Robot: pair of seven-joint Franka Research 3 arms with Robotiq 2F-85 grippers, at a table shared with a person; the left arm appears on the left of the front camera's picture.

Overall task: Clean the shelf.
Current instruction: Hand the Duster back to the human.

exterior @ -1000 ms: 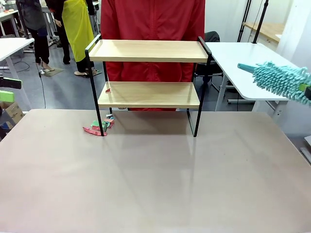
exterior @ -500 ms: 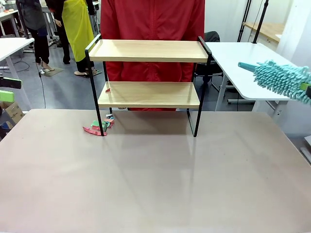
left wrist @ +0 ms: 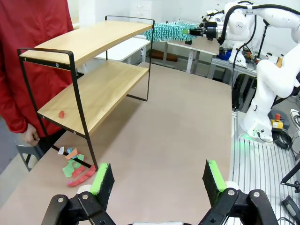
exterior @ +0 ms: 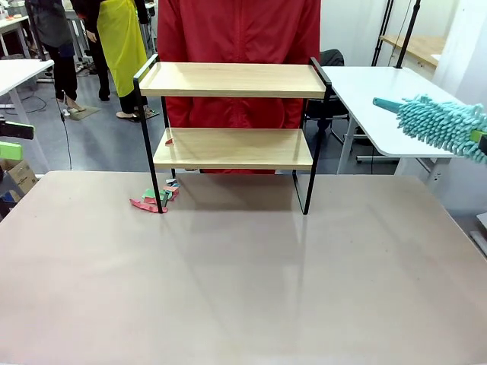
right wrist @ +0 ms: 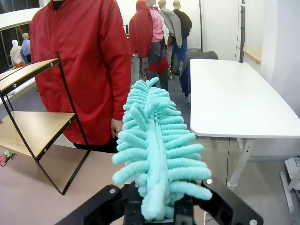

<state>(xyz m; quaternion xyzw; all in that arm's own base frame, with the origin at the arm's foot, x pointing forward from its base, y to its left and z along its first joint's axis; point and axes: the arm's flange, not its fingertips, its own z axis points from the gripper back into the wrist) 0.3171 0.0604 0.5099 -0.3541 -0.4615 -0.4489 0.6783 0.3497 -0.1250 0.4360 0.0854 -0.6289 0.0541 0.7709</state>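
— Front view first: where does the shelf [exterior: 232, 137] stand?
— At the far side of the desk [exterior: 243, 289], its black legs on the desk top, right in front of a person in a red jacket [exterior: 240, 46]. Both wooden boards look bare from here, apart from a small red scrap [exterior: 168, 141] at the left end of the lower board.
— Anything on the desk itself?
— A little heap of red and green paper scraps [exterior: 156, 199] lies around the shelf's front left leg.
— And the duster?
— A teal, fluffy duster [exterior: 441, 124] comes in from the right edge, raised above the desk and well apart from the shelf, its tip pointing toward it.
— What holds it?
— In the right wrist view the right gripper [right wrist: 157, 211] has its jaws clamped on the base of the duster, whose fronds rise straight up the middle of the picture. The shelf sits to the left there, with the person's hand [right wrist: 116, 127] hanging at their side behind it.
— The other arm?
— The left gripper [left wrist: 157, 178] shows in the left wrist view with its jaws spread wide and nothing between the green pads [left wrist: 99, 178]. It is held up off the desk's left edge, well away from the scraps and the shelf, and touches neither.
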